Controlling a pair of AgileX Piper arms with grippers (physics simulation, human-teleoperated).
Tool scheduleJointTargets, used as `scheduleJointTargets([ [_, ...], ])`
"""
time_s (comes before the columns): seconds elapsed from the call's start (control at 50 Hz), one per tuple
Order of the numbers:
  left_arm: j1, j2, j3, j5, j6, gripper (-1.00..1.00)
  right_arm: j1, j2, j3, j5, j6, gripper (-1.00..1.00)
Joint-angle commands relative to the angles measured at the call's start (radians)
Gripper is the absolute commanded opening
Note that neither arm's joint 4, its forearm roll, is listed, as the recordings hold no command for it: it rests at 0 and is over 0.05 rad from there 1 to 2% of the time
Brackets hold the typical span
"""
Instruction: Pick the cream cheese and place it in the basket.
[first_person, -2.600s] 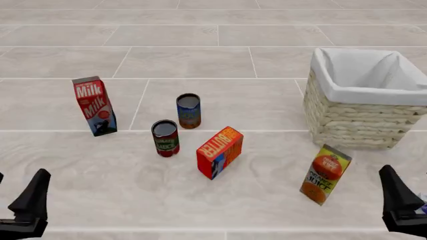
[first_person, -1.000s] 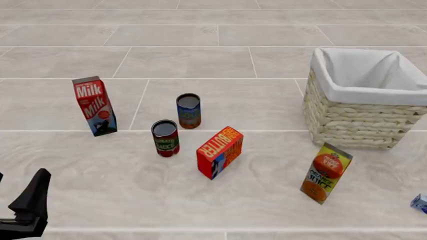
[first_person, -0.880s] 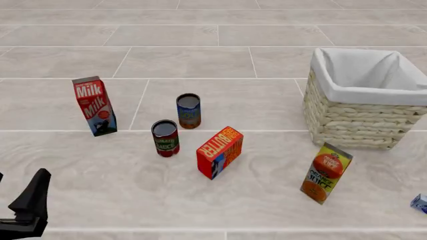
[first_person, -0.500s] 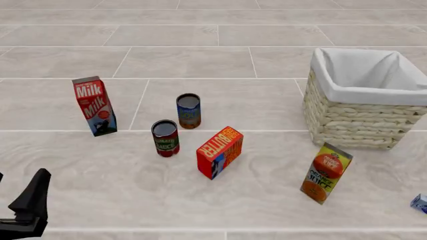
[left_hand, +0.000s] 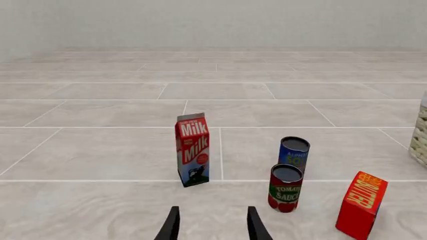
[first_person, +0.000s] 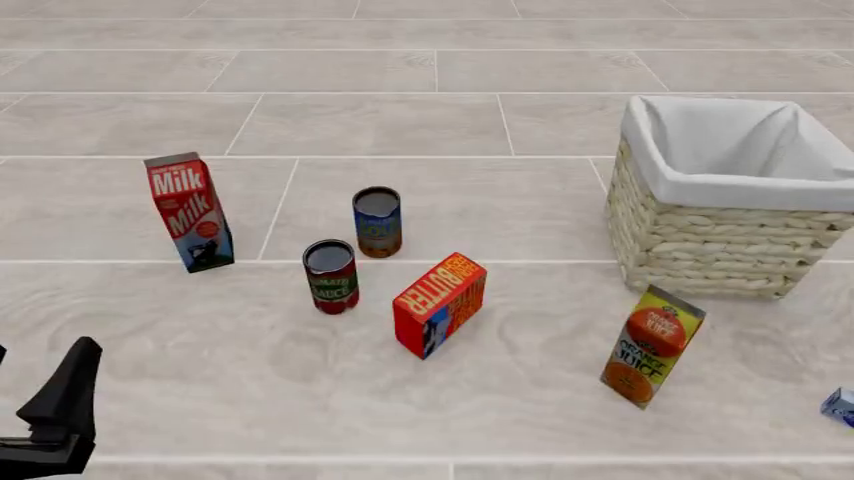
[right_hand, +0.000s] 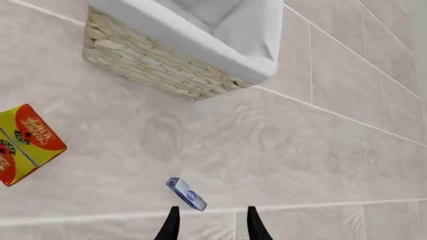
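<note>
1. The worktop (first_person: 534, 400) carries everything, with bare room around the right side.
2. The basket (first_person: 721, 235) stands open-topped at the far right, its liner rim clear for a drop from above.
3. The orange juice carton (first_person: 650, 346) tilts between basket and near edge, a likely obstacle.
4. The right claw (right_hand: 212, 225), jaws apart and empty, hangs above the cream cheese (right_hand: 186, 194).
5. The left claw (left_hand: 211, 227) is open, idle.
6. The cream cheese lies by the right edge, well apart from the basket.
</note>
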Motion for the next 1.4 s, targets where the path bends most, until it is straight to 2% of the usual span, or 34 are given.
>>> scheduleJointTargets([
  [0.02,0.0,0.0,0.0,0.0,0.0,1.0,-0.075,0.116,0.014,-0.087,-0.109,1.0],
  [0.04,0.0,0.0,0.0,0.0,0.0,1.0,-0.097,0.134,0.024,-0.111,-0.149,1.0],
  [0.06,0.0,0.0,0.0,0.0,0.0,1.0,-0.104,0.143,0.033,-0.117,-0.167,1.0],
  [0.12,0.0,0.0,0.0,0.0,0.0,1.0,-0.096,0.163,0.035,-0.106,-0.167,1.0],
  [0.2,0.0,0.0,0.0,0.0,0.0,1.0,-0.14,0.206,0.059,-0.158,-0.247,1.0],
  [0.26,0.0,0.0,0.0,0.0,0.0,1.0,-0.13,0.229,0.042,-0.156,-0.244,1.0],
  [0.34,0.0,0.0,0.0,0.0,0.0,1.0,-0.139,0.257,0.058,-0.178,-0.292,1.0],
  [0.48,0.0,0.0,0.0,0.0,0.0,1.0,-0.142,0.3,0.079,-0.199,-0.324,1.0],
  [0.6,0.0,0.0,0.0,0.0,0.0,1.0,-0.165,0.35,0.113,-0.275,-0.379,1.0],
  [0.64,0.0,0.0,0.0,0.0,0.0,1.0,-0.156,0.365,0.106,-0.273,-0.361,1.0],
  [0.72,0.0,0.0,0.0,0.0,0.0,1.0,-0.155,0.393,0.113,-0.3,-0.373,1.0],
  [0.74,0.0,0.0,0.0,0.0,0.0,1.0,-0.159,0.39,0.15,-0.329,-0.422,1.0],
  [0.76,0.0,0.0,0.0,0.0,0.0,1.0,-0.165,0.4,0.162,-0.342,-0.438,1.0],
  [0.82,0.0,0.0,0.0,0.0,0.0,1.0,-0.172,0.427,0.144,-0.346,-0.424,1.0],
  [0.92,0.0,0.0,0.0,0.0,0.0,1.0,-0.151,0.43,0.154,-0.36,-0.448,1.0],
  [0.98,0.0,0.0,0.0,0.0,0.0,1.0,-0.161,0.464,0.144,-0.377,-0.44,1.0],
  [1.14,0.0,0.0,0.0,0.0,0.0,1.0,-0.184,0.528,0.175,-0.448,-0.498,1.0],
  [1.4,0.0,0.0,0.0,0.0,0.0,1.0,-0.231,0.645,0.16,-0.535,-0.546,1.0],
])
